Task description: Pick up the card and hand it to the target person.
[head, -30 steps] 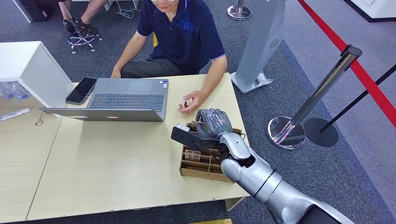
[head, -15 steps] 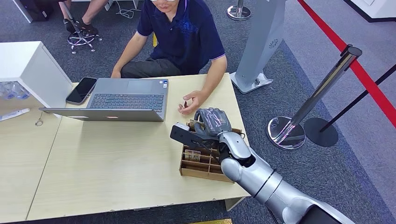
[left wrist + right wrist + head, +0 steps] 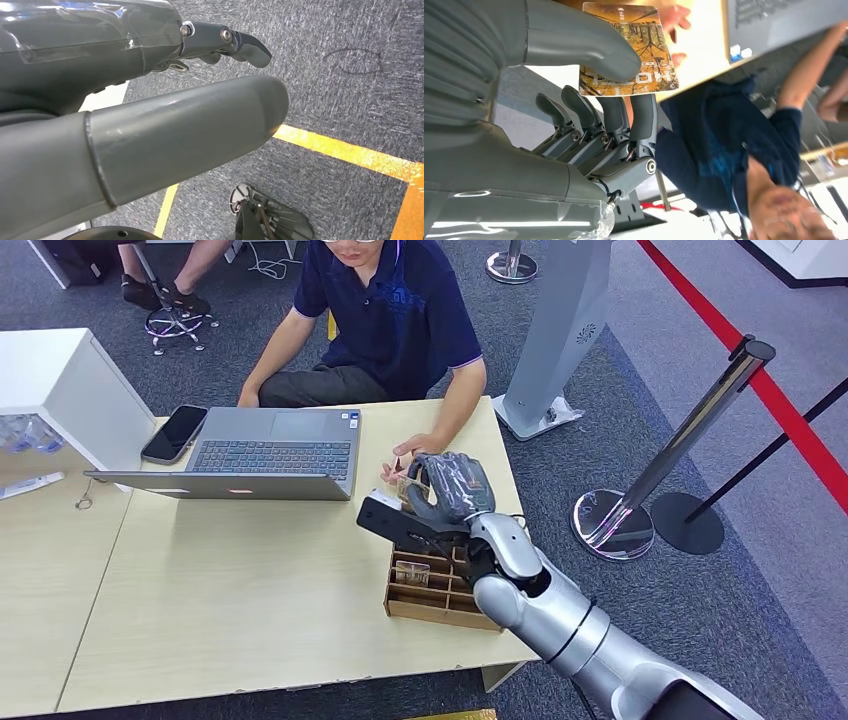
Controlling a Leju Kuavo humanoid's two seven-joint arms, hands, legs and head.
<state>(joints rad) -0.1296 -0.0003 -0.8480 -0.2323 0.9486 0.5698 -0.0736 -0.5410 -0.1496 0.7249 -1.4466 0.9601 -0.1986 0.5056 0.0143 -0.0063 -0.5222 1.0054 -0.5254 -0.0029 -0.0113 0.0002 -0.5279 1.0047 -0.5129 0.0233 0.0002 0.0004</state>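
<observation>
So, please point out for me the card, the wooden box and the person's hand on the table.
card (image 3: 628,50), right wrist view, middle of its printed face.
wooden box (image 3: 430,608), head view, its near wall.
person's hand (image 3: 400,455), head view, knuckles beside the laptop.

You see a laptop near the tabletop's far edge, a phone touching its side, and a wooden box by the near right corner.

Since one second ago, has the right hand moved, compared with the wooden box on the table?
Yes. The right hand, holding the card, has moved away from the wooden box toward the person's hand near the laptop.
</observation>
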